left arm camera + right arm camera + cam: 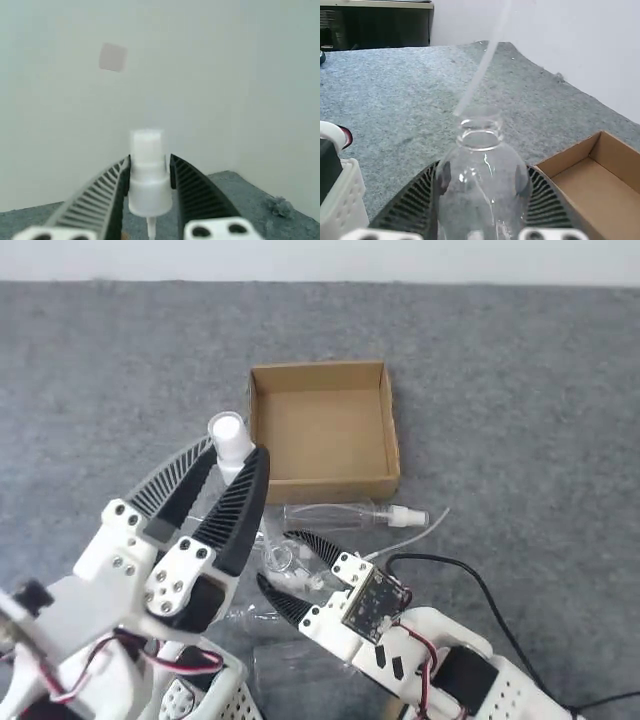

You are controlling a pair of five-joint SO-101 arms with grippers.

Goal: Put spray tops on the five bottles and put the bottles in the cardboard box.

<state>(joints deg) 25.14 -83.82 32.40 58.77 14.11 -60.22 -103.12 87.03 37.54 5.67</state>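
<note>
Your left jaws are closed narrow on a white spray top (228, 438), pinching it by its collar, with the nozzle head sticking out past the tips. In the left wrist view the spray top (148, 170) stands upright between the 2 ribbed black fingers (196, 194), and a thin tube leaves its underside. In the high view it is held up off the grey counter (520, 390), just beside the left wall of the cardboard box (335, 487).

Your right jaws are closed around the body of a clear bottle (480, 185), whose open neck points away from the wrist. The dip tube (481, 67) comes down at a slant from above, and its lower end lies right at the rim of that neck; you cannot tell whether it has gone inside. In the high view this clear bottle (281, 559) sits low between the 2 arms, in front of the box.

The cardboard box (600, 180) stands open-topped on the counter. A lying bottle (335, 514), also clear, rests on its side just in front of the box's near wall. It has a fitted top (408, 517) at the end toward the right arm's side.

A white perforated part of the left arm shows at the near edge, and a black cable (440, 560) loops behind the right arm
</note>
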